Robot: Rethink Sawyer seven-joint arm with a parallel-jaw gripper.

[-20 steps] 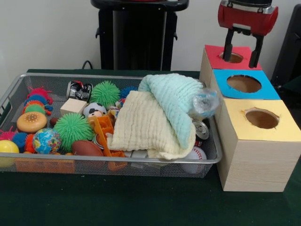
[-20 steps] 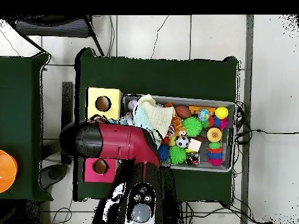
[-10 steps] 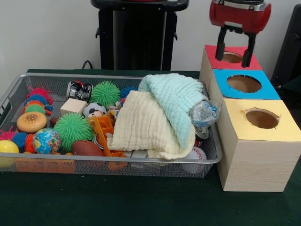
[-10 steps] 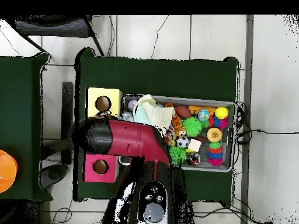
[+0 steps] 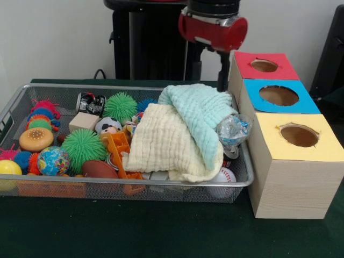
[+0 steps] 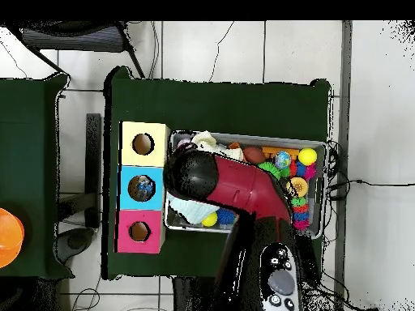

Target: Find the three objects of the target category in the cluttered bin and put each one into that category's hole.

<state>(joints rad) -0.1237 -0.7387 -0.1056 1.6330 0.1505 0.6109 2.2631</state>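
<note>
On the green table, the wire bin is our landmark.

**Near side of the bin**
- Along its near wall lie a yellow ball, a globe-printed ball, a brown football and a baseball. The baseball sits at the end nearest the boxes.
- Just beside that end stands a yellow-topped box with a round hole. It is the nearest of three boxes in a row.

**Middle of the bin**
- A cream cloth lies heaped, with a mint cloth draped over it.
- A crumpled piece of clear plastic rests against the mint cloth at the bin's box-side wall.
- Just below the plastic, a drink can peeks out.
- On the other side of the cloths are an orange plastic toy, a green spiky ball, a small soccer ball and a toy burger.
- Level with this stretch of the bin stands the blue-topped box. From overhead, something small and pale shows inside its hole.

**Far side of the bin**
- Toward its far wall sit a wooden block, a second spiky ball and a dark crushed can.
- Past the far corner stands the red-topped box.

The gripper hangs above the cloths at the bin's box-side end, holding nothing we can see. It is open. From overhead, the red arm covers the bin's box-side half.
</note>
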